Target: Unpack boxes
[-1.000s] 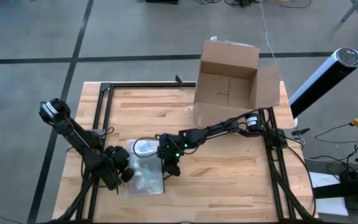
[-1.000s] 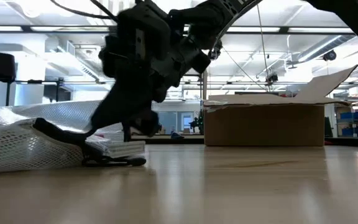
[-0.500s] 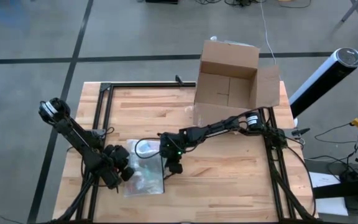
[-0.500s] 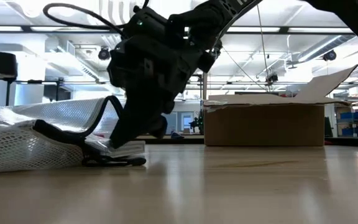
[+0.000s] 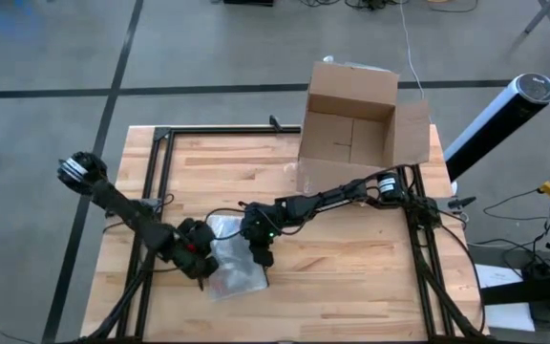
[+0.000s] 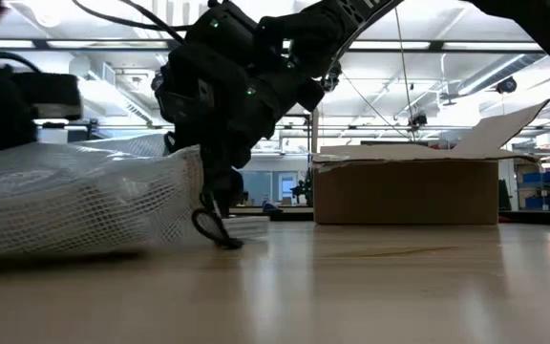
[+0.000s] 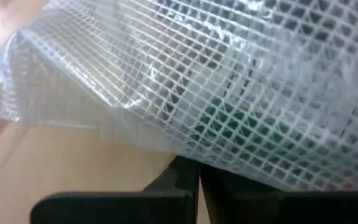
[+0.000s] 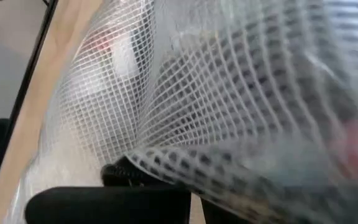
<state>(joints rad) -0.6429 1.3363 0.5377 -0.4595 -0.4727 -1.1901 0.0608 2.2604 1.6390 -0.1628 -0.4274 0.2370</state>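
The brown cardboard box [image 5: 349, 129] stands open at the table's far right edge, its flaps up. A translucent mesh zip pouch [image 5: 234, 266] lies near the front left, with dark and green things showing through it [image 7: 229, 118]. My left gripper [image 5: 202, 266] is shut at the pouch's left side. My right gripper [image 5: 260, 252] is shut at its right side, fingers slanting down [image 6: 220, 212]. In both wrist views the mesh fills the picture and covers part of the fingers. My left gripper pinches the pouch's lower edge [image 7: 199, 163] between its two shut fingers, slanting down from the table's left. The mesh bulges up beyond the fingers, and the pouch's underside rests on the table. My right gripper is shut at the pouch's right end [image 6: 199, 191], coming from above and the right. The mesh [image 8: 166, 162] hangs over the fingers and hides the place of contact. That end stands raised off the table.
Black frame rails [image 5: 160, 167] run along the table's left and far sides, and others [image 5: 418, 220] along the right. A black cord loop [image 6: 213, 229] dangles at the pouch's right end. Bare wood lies in front of the box and along the near edge.
My left gripper has swung toward the table's right, rolling as it went, and carried the pouch's left side with it. The pouch has turned about on the table and now bulges higher in the low view. My right gripper has stayed in place, tipping a little.
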